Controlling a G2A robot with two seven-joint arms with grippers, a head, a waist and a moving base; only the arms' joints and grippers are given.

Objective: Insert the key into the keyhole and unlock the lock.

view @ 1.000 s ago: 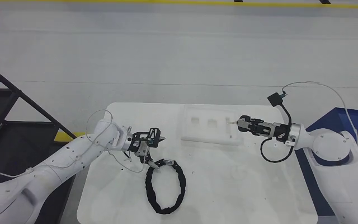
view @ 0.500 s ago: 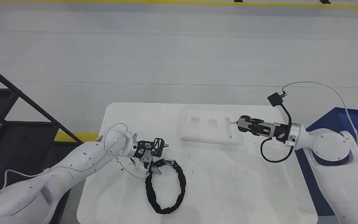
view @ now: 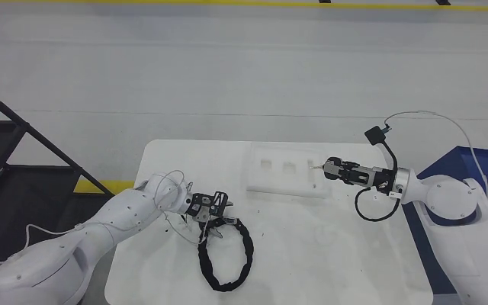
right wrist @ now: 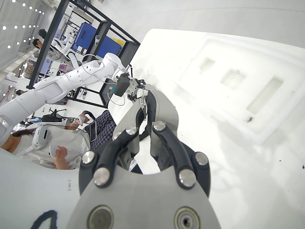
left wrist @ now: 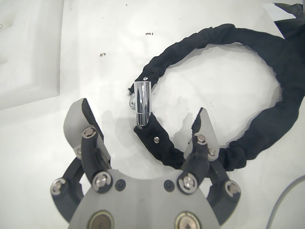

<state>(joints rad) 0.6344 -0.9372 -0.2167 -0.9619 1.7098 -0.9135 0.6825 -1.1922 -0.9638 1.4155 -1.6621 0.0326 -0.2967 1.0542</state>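
Two hands in play: my left hand [left wrist: 142, 111] hung released, its fingers either side of the chrome cylinder [left wrist: 142, 103] of the black chain lock [left wrist: 286, 110], which lay toward the tabletop [view: 328, 252]'s left edge. My right hand [right wrist: 145, 97] was clenched on the key [view: 314, 165], toward the far right corner, beside the foam tray [view: 255, 183]

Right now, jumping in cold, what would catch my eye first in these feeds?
First, the black fabric-sleeved chain lock, looped on the left-arm side of the white table with a shiny chrome cylinder at its ends. The left end effector hangs open right over that cylinder, a finger on either side. Far off, above the white foam tray, the right end effector is shut on a small metal piece, likely the key.
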